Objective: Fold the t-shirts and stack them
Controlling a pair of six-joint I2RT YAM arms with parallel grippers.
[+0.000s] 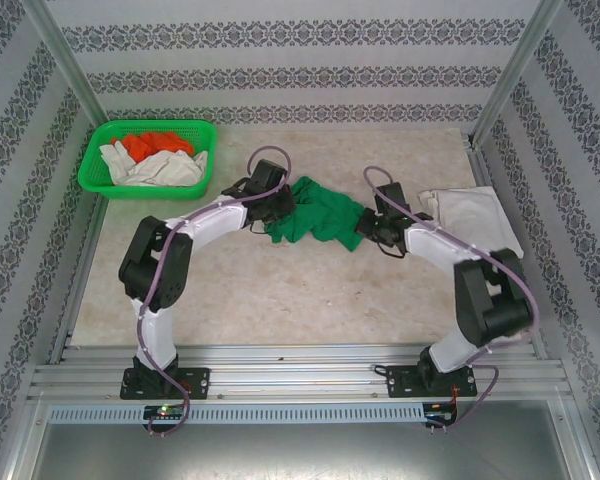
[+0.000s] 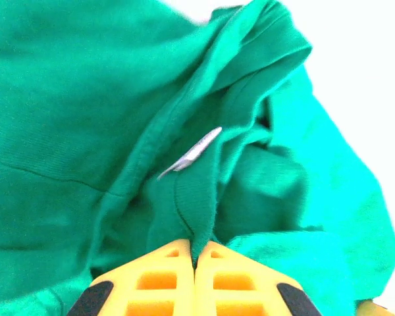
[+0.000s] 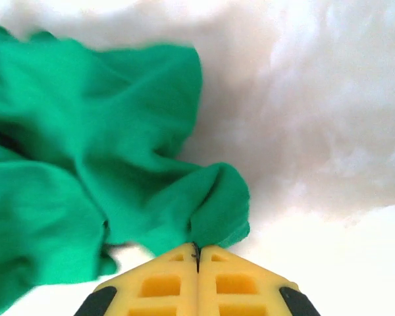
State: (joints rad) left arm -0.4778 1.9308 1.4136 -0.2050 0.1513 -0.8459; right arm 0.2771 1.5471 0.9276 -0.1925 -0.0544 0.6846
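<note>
**Desk (image 1: 280,300) in striped-wall cell: both hands pinched on green tee (image 1: 315,212)**

Step, my read: spread the tee flat before 1st fold.

Grip state:
- L hand (image 2: 195,260) is fully closed on a seamed edge fold. Prob near the neck, given the tag (image 2: 192,153) just above it.
- R hand (image 3: 197,253) is fully closed on a bunched lobe at the tee's right edge. Can't tell if that's hem or sleeve.

Tee pos: crumpled heap mid-desk, between the 2 hands. L hand sits at its upper-left edge, R hand at its lower-right edge. Bulk of the cloth lies off to the left of the R hand.

How to do it well (judgement):
- Lift both hands together till the heap hangs free, then pull apart evenly so the wrinkles drop out.
- Go easy on tension; the R pinch looks thin and could slip.
- If the grips aren't on matching corners, lay down and regrip rather than drag it skewed.
- Lay it flat short of the white tee (image 1: 470,215), folded at far right, near the R hand and apart from the green one.

Basket (image 1: 145,190) at far left holds the orange tee (image 1: 158,143) + off-white tees (image 1: 170,170), well apart from both hands.
</note>
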